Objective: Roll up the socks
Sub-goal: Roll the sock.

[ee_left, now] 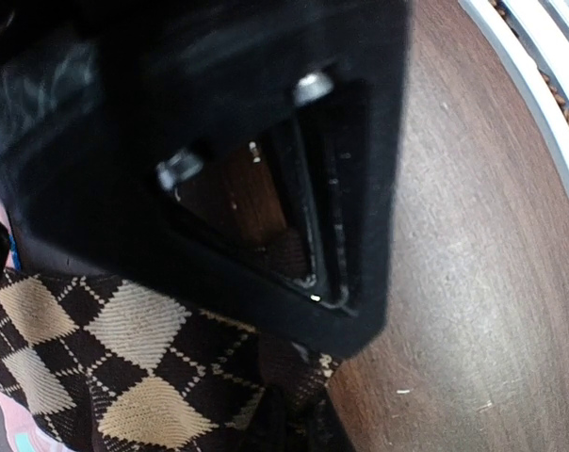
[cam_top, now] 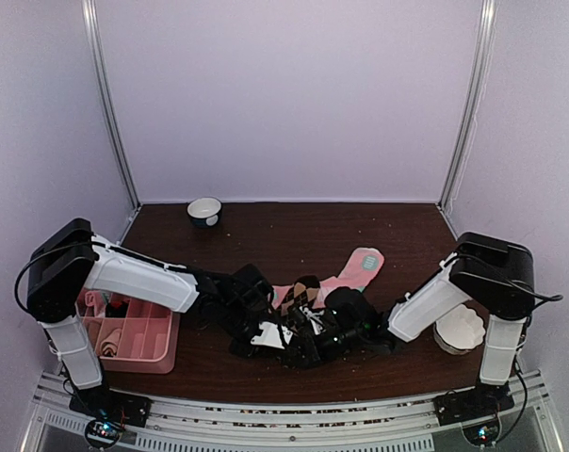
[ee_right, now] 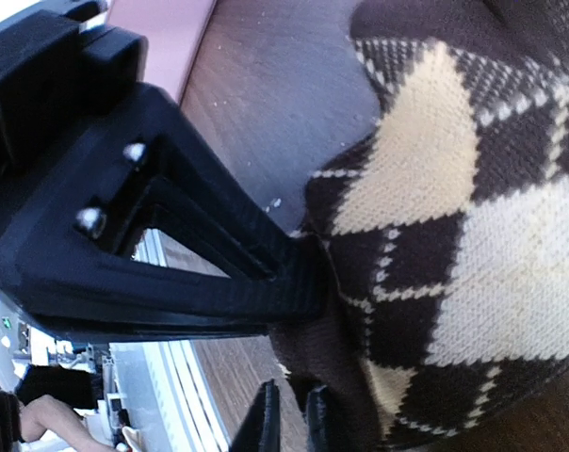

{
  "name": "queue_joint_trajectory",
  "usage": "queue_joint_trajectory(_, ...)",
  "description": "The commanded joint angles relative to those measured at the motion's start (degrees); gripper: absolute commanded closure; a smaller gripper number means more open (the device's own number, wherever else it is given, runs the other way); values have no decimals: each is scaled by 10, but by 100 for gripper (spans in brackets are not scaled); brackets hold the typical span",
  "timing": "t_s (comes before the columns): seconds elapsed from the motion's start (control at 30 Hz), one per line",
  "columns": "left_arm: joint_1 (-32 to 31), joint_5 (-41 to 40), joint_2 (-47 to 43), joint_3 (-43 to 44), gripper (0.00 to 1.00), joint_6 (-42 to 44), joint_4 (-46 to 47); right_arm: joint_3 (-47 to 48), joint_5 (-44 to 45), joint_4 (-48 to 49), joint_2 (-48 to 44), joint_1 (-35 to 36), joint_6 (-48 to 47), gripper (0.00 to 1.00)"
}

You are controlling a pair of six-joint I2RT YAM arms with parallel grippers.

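The argyle sock (ee_right: 454,235) lies bunched on the table (cam_top: 294,231) beside the pink sock (cam_top: 360,266); left gripper (cam_top: 261,325) and right gripper (cam_top: 330,334) flank it, probably to roll it (whether either pinches fabric, I cannot tell).

No text, brand or number was readable, white patch (cam_top: 268,335) beside the argyle socks (cam_top: 306,291) was too blurred to tell

Two pincers, the left pincer (cam_top: 277,331) and the right pincer (ee_right: 301,344), flank one heap of diamond-patterned socks (cam_top: 303,290), too bunched to count. One pink sock (cam_top: 362,266) shows just beyond them. There is one bowl (cam_top: 204,211) far beyond, one pink tray (cam_top: 138,363) outside the left pincer and one white scalloped dish (cam_top: 459,330) outside the right.
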Motion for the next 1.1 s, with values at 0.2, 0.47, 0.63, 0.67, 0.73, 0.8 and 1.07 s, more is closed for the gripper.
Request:
queue_joint_trajectory(0.2, 45, 62, 54, 56, 98, -54, -115, -95, 100, -5, -67, -9, -32, 79)
queue_joint_trajectory(0.47, 71, 124, 83, 94, 98, -71, -170, -179, 232, 17, -181, -8, -84, 78)
queue_joint_trajectory(0.63, 86, 176, 112, 129, 98, -92, -221, -257, 322, 80, -299, 8, -161, 52)
queue_joint_trajectory(0.67, 91, 189, 119, 138, 98, -97, -231, -283, 329, 109, -314, 8, -168, 15)
queue_joint_trajectory(0.73, 102, 222, 132, 151, 98, -102, -249, -315, 327, 160, -333, 8, -184, 0)
queue_joint_trajectory(0.8, 110, 242, 145, 163, 97, -104, -266, -310, 298, 152, -333, 4, -189, 0)
queue_joint_trajectory(1.07, 112, 247, 150, 173, 96, -97, -280, -348, 246, 323, -232, -79, -81, 0)
